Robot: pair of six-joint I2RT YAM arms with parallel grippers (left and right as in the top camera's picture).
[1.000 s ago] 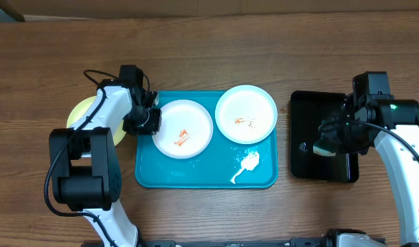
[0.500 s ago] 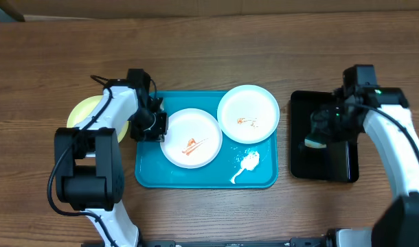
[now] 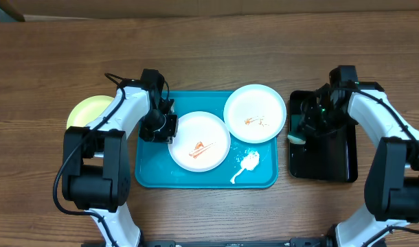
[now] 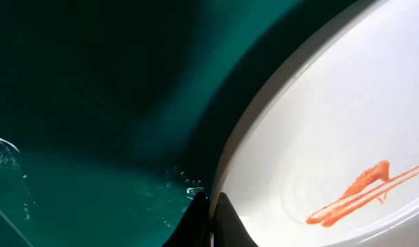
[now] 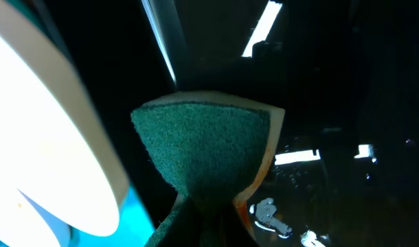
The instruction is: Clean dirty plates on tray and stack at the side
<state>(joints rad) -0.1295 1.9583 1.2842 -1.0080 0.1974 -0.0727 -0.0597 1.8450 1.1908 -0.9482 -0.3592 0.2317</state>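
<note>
The turquoise tray [image 3: 153,173] holds two white plates. The nearer white plate [image 3: 199,140], with an orange smear, lies mid-tray. My left gripper [image 3: 167,128] is shut on its left rim; in the left wrist view the fingertips [image 4: 211,209] pinch the plate's edge [image 4: 319,123] over the tray floor [image 4: 93,103]. The second white plate [image 3: 255,113] overhangs the tray's back right corner. The pale yellow-green plate [image 3: 84,113] lies on the table left of the tray. My right gripper [image 3: 302,132] is shut on a green sponge [image 3: 295,138], also in the right wrist view [image 5: 202,144].
The glossy black tray [image 3: 333,168] stands right of the turquoise tray, and the sponge hangs over its left edge. A white foam blob [image 3: 247,163] lies on the turquoise tray's front right part. The second plate's rim [image 5: 44,123] shows left of the sponge.
My left gripper has dragged the smeared white plate rightward and toward the front of the tray. My right gripper has carried the sponge left to the black tray's left edge.
</note>
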